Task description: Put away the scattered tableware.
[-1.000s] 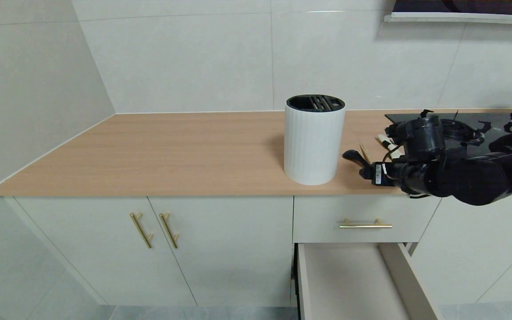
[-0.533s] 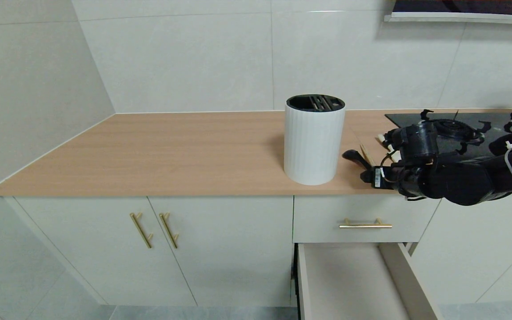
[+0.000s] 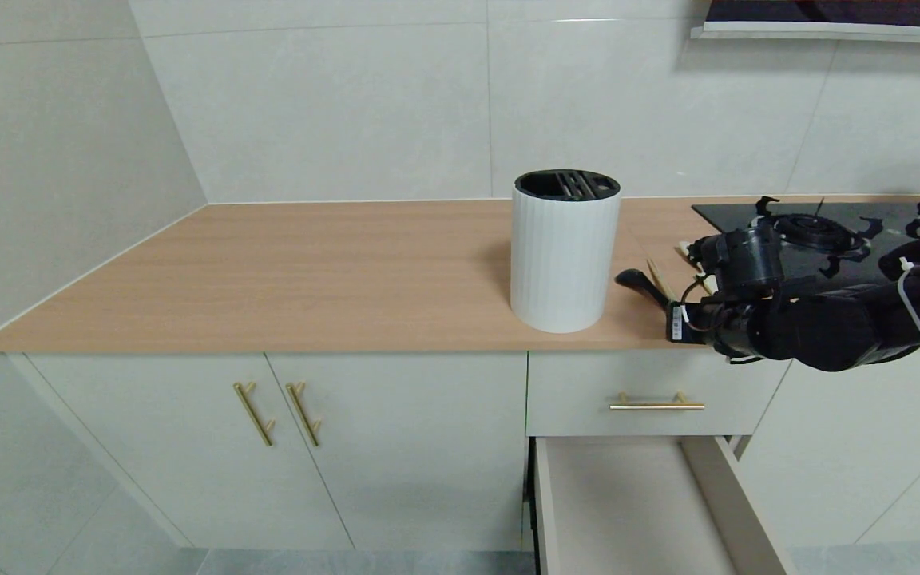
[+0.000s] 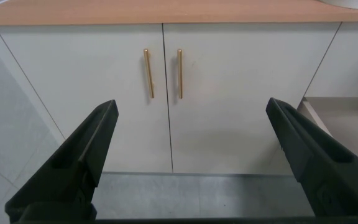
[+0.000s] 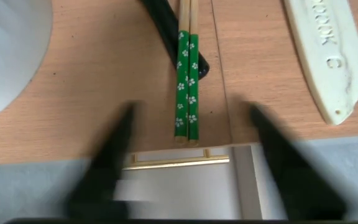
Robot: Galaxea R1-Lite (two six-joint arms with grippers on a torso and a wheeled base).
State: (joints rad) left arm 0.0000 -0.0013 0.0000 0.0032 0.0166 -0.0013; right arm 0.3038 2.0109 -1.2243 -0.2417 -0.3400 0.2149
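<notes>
As right wrist shows, chopsticks (image 5: 187, 81) green-flowered.

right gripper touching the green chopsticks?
Apart. Right wrist view: the right gripper is open, with fingers straddling the chopsticks and bare countertop showing on each side.
</notes>
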